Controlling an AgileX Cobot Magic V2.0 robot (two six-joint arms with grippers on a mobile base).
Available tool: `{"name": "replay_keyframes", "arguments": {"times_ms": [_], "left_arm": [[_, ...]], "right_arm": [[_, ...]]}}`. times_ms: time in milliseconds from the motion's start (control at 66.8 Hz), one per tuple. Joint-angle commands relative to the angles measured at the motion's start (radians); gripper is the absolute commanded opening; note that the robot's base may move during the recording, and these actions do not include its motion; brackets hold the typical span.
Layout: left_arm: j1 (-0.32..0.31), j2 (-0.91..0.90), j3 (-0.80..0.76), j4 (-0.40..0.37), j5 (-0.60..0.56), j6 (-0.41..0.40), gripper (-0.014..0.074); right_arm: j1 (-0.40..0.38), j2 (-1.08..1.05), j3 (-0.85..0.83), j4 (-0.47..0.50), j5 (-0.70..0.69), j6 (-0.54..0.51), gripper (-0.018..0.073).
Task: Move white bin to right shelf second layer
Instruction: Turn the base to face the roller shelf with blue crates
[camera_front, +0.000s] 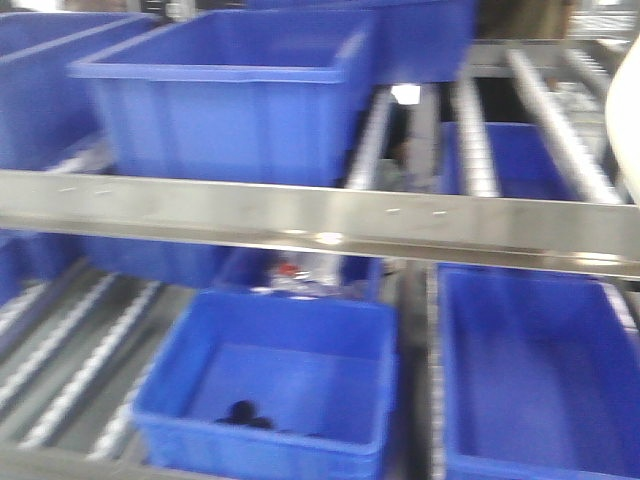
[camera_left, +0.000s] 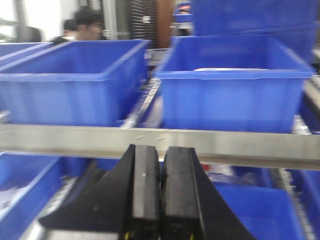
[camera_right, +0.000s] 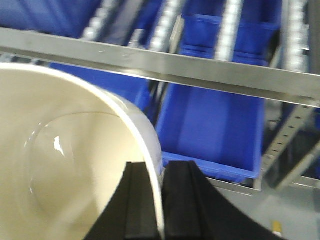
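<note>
Now the right claw (camera_right: 161, 200) pinches the glossy cream-white plastic tub's (camera_right: 65, 165) rim; the left claw (camera_left: 161, 185) is squeezed together, holding nothing.

You've got a steel roller rack (camera_front: 300, 215) here; its front rail runs across mid-frame. Blue crates sit on the rollers upper left, two more crates (camera_front: 270, 385) lower down, probably on the level below.

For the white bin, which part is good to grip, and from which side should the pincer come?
Grip the thin rim wall of the white bin, coming from above with one finger inside and one outside. It shows no handles and its smooth wall is too wide to span. The right pincer already pinches the rim this way.
</note>
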Motion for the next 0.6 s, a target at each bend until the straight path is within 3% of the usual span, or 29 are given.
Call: {"name": "replay_keyframes", "arguments": {"times_ms": [0,584], "left_arm": [[-0.004,-0.016,0.037,-0.003,-0.079,-0.002,0.0085],[-0.004,-0.016,0.037,-0.003,-0.079,-0.002,0.0085]], "right_arm": [[-0.008,0.008,-0.029,0.012,-0.089,-0.004,0.0088],[-0.008,0.008,-0.029,0.012,-0.089,-0.004,0.0088]]}}
